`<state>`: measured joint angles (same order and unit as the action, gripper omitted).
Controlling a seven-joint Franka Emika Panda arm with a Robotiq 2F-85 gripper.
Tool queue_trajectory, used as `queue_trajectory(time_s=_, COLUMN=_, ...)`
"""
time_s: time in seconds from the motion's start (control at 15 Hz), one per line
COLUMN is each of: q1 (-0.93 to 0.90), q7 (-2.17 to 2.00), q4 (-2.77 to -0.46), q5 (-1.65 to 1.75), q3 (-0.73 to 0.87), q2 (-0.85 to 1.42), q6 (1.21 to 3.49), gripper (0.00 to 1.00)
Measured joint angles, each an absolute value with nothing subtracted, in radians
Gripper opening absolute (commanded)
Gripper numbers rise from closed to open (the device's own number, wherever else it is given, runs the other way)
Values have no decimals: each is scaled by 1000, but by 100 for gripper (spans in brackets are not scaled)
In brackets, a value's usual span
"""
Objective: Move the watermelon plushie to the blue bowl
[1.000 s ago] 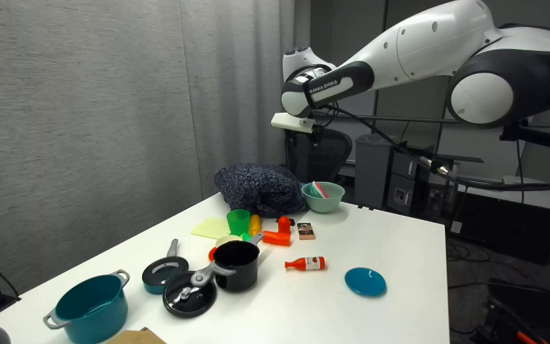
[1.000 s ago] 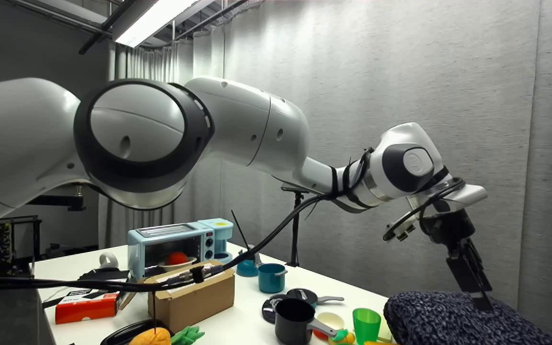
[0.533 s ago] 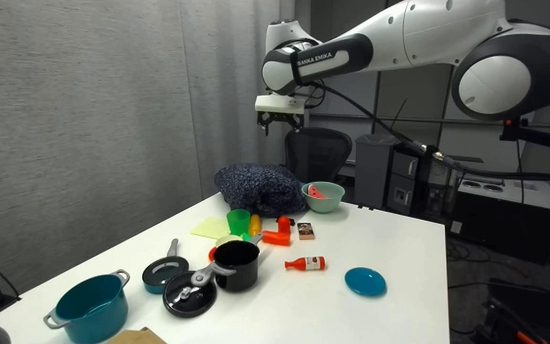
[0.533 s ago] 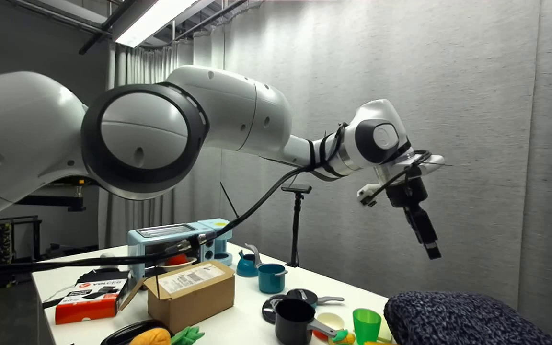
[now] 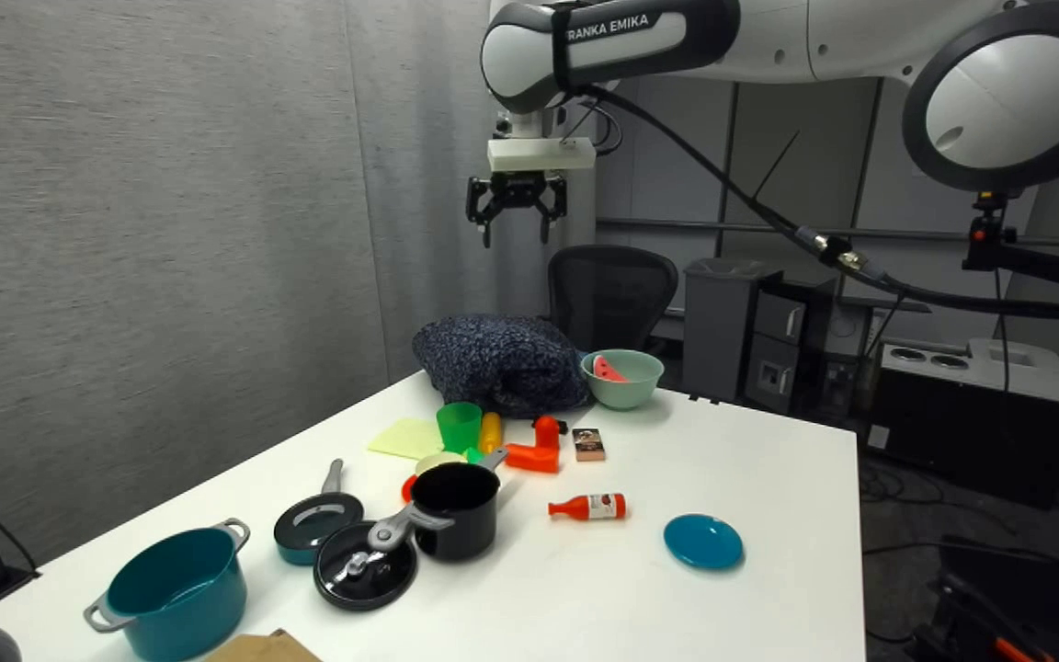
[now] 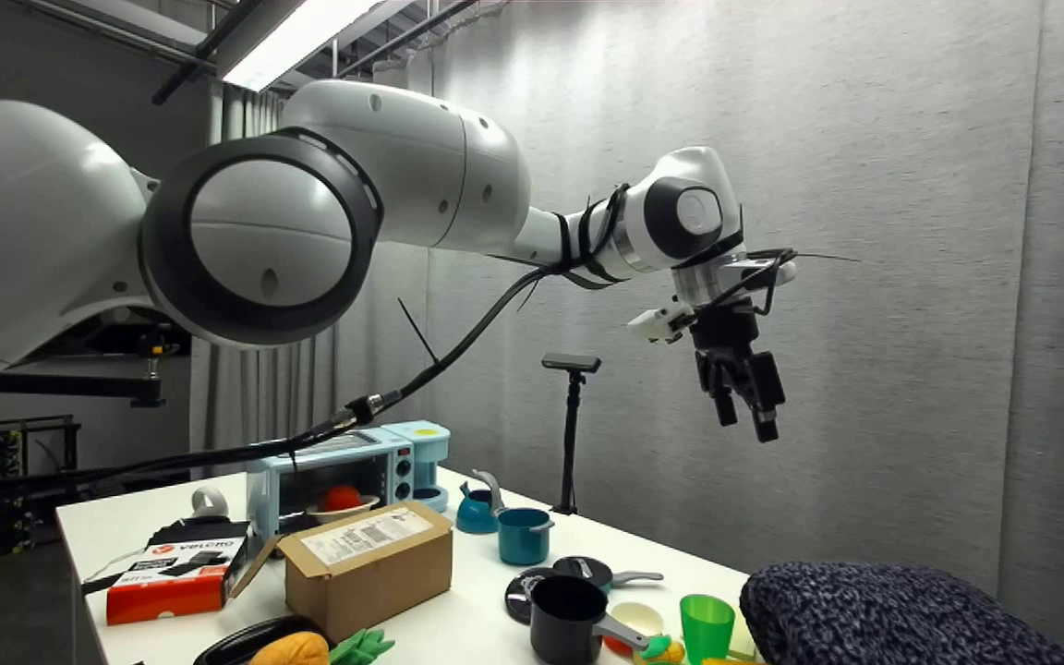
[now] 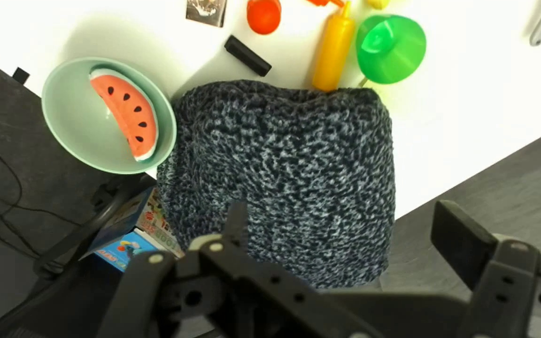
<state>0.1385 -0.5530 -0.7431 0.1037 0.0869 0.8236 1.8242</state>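
Note:
The watermelon plushie lies inside the blue bowl at the table's far edge. In the wrist view the plushie leans on the wall of the pale aqua bowl, its red seeded face up. The bowl and plushie are out of view in an exterior view that shows my gripper from the side. My gripper is open and empty, high above the dark speckled mound, well above and to the side of the bowl. In the wrist view its fingers are wide apart with nothing between them.
The dark blue speckled mound touches or nearly touches the bowl. A green cup, an orange block, a red bottle, a black pot and a flat blue disc are on the table. A cardboard box stands farther off.
My arm has risen and moved away from the bowl, and the gripper has turned to point downward. The plushie has turned within the bowl; its red face now shows instead of its rind.

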Motion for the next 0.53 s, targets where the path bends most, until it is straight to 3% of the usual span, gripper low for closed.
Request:
queue_trajectory(time_s=0.33, q1=134, q7=-333, q4=-743, q5=104, q3=21, q2=816, q6=1772, gripper=100)
queue_trajectory(time_s=0.53, q1=129, q7=-275, q4=-754, q5=103, q3=-22, q2=809, q6=1851, gripper=100)
